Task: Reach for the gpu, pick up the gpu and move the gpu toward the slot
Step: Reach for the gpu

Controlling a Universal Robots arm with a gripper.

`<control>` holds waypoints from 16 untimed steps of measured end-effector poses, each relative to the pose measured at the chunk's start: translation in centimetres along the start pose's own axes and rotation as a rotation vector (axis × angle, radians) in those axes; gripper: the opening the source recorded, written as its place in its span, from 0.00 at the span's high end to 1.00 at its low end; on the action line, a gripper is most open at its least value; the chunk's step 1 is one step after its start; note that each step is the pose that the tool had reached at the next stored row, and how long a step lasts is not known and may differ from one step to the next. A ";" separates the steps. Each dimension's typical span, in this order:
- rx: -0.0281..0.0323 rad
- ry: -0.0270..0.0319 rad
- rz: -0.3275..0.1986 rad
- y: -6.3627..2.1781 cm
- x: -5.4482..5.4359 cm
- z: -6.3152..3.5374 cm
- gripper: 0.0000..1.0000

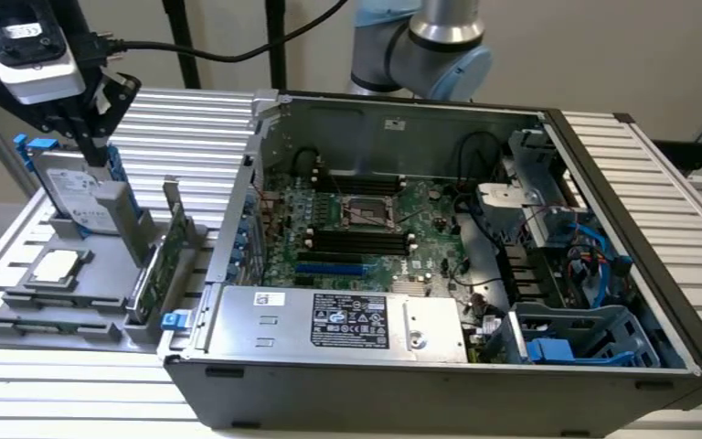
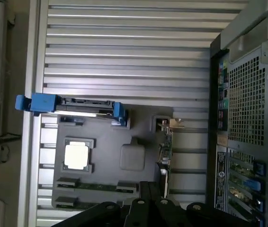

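While the gripper (image 1: 91, 146) hangs in the upper left of the exterior view, its black fingers (image 1: 88, 137) are pinched together on nothing, tips just above the top edge of the hard drive (image 1: 70, 187). That drive, blue tabs and all, stands upright in the back of the grey holder tray (image 1: 34, 320) at the left of the frame. Also in the tray: a small square silver chip (image 1: 58, 265) lying flat in its own pocket, and along the side nearest the computer case (image 1: 449, 384) the gpu (image 1: 156, 261), a green card on edge with its silver bracket (image 1: 171, 197) poking up (well clear of the gripper, nothing touching it). Over to the wrist view, and the gripper (image 2: 152, 185) looks down on the tray (image 2: 105, 137), with the drive (image 2: 84, 101), the chip (image 2: 76, 156) and the gpu (image 2: 165, 151) each in a separate compartment. Centre frame in the exterior view, the case lies open on the slatted table (image 1: 643, 165), holding the motherboard (image 1: 364, 229) with its blue slots (image 1: 326, 271) and the labelled power supply (image 1: 339, 320) at the front.
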State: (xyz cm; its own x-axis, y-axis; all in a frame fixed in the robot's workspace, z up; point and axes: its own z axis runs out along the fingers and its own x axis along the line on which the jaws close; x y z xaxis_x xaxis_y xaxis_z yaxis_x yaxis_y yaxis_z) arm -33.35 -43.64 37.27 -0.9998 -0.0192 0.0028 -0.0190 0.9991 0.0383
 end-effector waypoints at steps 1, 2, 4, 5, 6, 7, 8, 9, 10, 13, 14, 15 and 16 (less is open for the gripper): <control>0.0000 0.0000 0.000 -0.22 -0.3 0.09 0.89; 0.0001 0.0001 0.000 -0.44 -0.5 0.18 0.89; 0.0002 0.0003 0.000 -0.87 -0.8 0.37 0.89; 0.0002 0.0002 0.000 -1.10 -1.0 0.49 0.89; 0.0001 0.0001 0.000 -1.30 -1.1 0.61 0.89; 0.0000 0.0000 0.000 -1.51 -1.3 0.74 0.89; -0.0001 0.0000 0.000 -1.69 -1.4 0.87 0.89; 0.0000 -0.0001 0.000 -1.86 -1.5 1.01 0.89; 0.0000 0.0000 0.000 -1.98 -1.7 1.14 0.89; 0.0000 0.0000 0.000 -2.18 -2.4 1.60 0.89; 0.0001 0.0000 0.000 -2.19 -2.6 1.78 0.89; 0.0002 -0.0001 0.001 -2.20 -2.7 1.95 0.89; 0.0007 -0.0002 0.003 -2.20 -2.7 2.04 0.89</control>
State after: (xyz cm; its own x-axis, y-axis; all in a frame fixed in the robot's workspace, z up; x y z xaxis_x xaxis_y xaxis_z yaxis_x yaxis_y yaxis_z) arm -30.58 -45.70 35.14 -0.9999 -0.0161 0.0028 -0.0160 0.9992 0.0376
